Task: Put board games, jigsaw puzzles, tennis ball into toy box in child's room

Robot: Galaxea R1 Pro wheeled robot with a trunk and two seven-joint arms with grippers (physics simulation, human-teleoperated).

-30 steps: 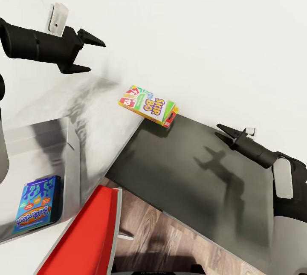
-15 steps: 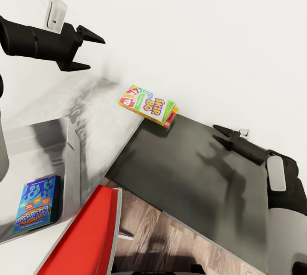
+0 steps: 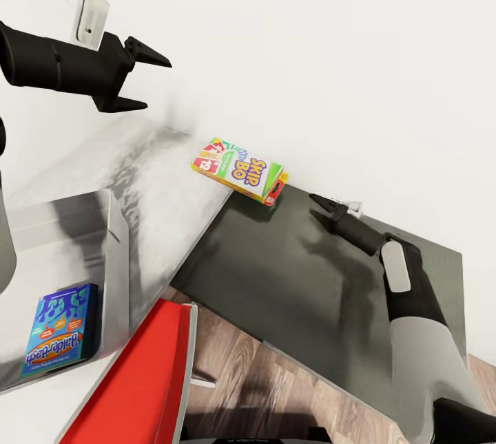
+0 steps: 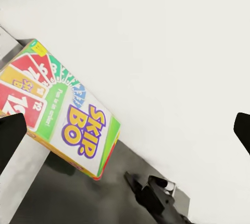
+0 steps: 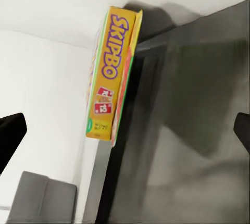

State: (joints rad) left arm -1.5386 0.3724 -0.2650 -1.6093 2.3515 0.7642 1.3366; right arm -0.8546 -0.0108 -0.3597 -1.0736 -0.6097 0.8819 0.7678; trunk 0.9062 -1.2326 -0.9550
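— What is seen, from the largest thing down?

— The table [image 3: 172, 182] is seen as a pale section joined to a darker grey corner section [image 3: 289, 286], both set against the white wall [image 3: 310, 51]. A red chair [image 3: 138, 382] is tucked at the near edge. The toy box [image 3: 117, 244] is placed on the pale part, and a blue board game [image 3: 58, 330] is laid flat inside it.

— And the SKIP-BO box?

— The SKIP-BO box [image 3: 240, 170] is found at the wall, across the seam of the two sections, outside the toy box.

— The grippers?

— The left gripper [image 3: 141, 79] is held above the table with fingers spread, nothing between them. The right gripper [image 3: 324, 204] is pointed at the SKIP-BO box, near it but apart, its fingers spread and empty.
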